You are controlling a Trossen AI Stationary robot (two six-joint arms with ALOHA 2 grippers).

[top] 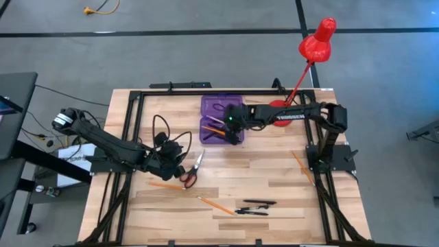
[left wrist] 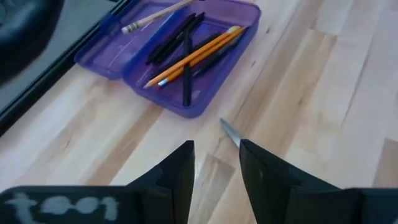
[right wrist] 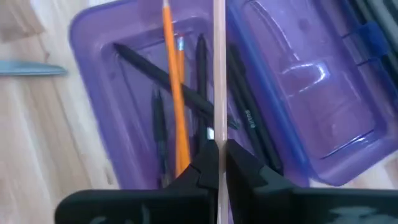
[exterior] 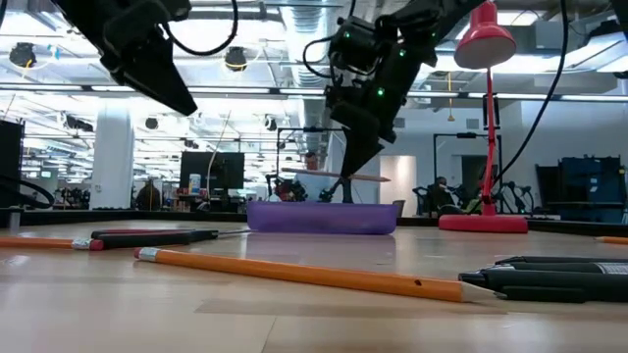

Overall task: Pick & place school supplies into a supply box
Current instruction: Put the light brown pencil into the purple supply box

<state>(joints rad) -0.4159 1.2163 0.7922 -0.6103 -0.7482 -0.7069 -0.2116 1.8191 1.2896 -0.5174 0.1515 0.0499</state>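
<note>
The purple supply box [top: 219, 118] lies open on the table's far middle, its lid [right wrist: 311, 81] folded flat beside it. Orange pencils [right wrist: 177, 93] and black pens [right wrist: 205, 68] lie in its tray. My right gripper [top: 232, 130] hangs over the tray, shut on a pale pencil [exterior: 334, 176]. My left gripper [top: 173, 165] is raised at the left, open and holding nothing, beside the red-handled scissors [top: 192, 171], which lie flat on the table. Loose pencils [top: 214, 204] and black pens [top: 254, 207] lie near the front edge. My right gripper pinches the pale pencil near its middle [right wrist: 219, 134] between its two fingers. The fingers slant down from above and lie across the pencil. The pencil is level and lifted clear above the box's tray [exterior: 322, 218].
A red desk lamp [top: 317, 42] stands at the far right, its base [top: 280, 116] next to the box. Another pencil [top: 300, 165] lies at the right and one more [top: 164, 184] by the scissors. Black frame rails [top: 130, 123] border the table.
</note>
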